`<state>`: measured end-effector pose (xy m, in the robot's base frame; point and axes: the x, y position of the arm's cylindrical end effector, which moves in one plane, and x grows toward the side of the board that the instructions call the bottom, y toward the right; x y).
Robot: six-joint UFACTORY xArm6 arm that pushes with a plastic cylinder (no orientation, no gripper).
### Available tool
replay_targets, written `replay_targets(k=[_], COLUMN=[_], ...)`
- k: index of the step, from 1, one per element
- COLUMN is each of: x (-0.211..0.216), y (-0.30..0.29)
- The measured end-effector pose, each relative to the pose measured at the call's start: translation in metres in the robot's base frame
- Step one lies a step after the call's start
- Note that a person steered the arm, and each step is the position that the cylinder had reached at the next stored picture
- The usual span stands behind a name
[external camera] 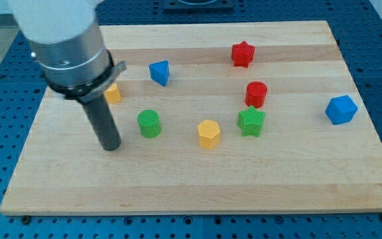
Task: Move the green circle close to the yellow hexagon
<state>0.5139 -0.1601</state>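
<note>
Green circle (149, 123) left of board centre, apart from the yellow hexagon (209, 133) on its right. My tip (111, 147) just left of the circle, not touching. No gripper here, only a rod. Green star (251, 121) beside the hexagon, red cylinder (256, 93) above it. Wooden board (197, 189) beneath all.

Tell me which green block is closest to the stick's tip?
The green circle. It sits just to the view's right of my tip, while the green star lies much farther right, beyond the yellow hexagon.
</note>
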Motion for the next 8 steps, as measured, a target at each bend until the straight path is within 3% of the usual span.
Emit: replay_targets(k=[3,8], x=[-0.033,-0.036], y=[0.012,0.057])
